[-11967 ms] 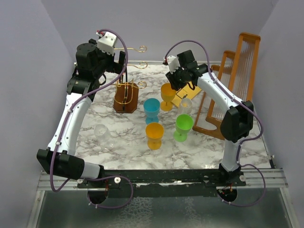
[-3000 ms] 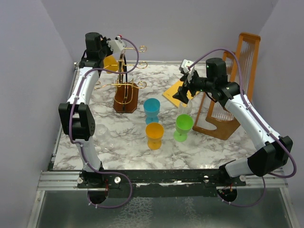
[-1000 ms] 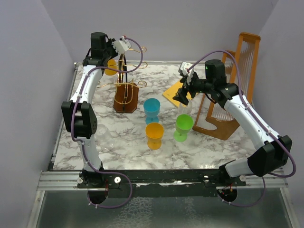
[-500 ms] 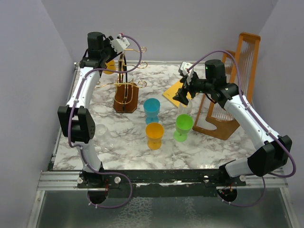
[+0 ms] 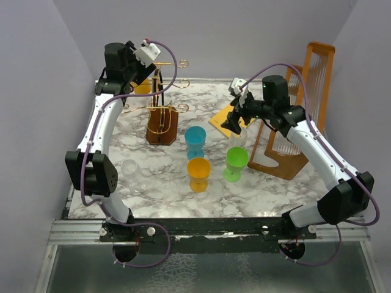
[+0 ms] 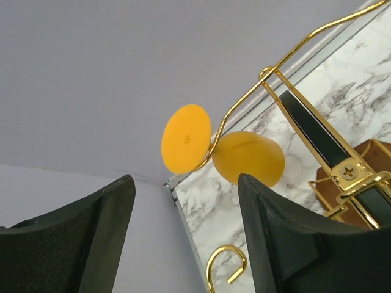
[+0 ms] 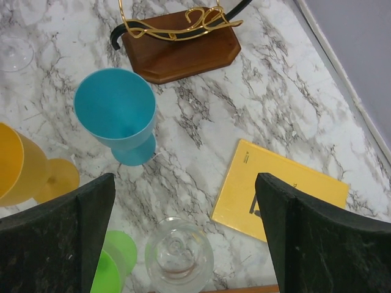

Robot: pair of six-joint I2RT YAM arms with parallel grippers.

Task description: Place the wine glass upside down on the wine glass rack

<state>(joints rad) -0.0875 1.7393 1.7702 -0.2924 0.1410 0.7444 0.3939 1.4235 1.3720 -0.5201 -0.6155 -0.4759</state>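
Orange wine glass (image 6: 247, 157) hangs inverted on rack (image 5: 162, 127); left pincer (image 6: 183, 204) and right pincer (image 7: 185, 183) apart.

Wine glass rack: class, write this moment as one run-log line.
stage: glass hung | orange wine glass: on wine glass rack arm | left gripper: jaws open, empty | right gripper: jaws open, empty

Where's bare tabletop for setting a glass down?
Two bare patches of marble: front right, bordered by the green glass and the wooden frame; back centre, between the rack and the yellow card. Crowded mid-table around the blue glass and standing orange glass.
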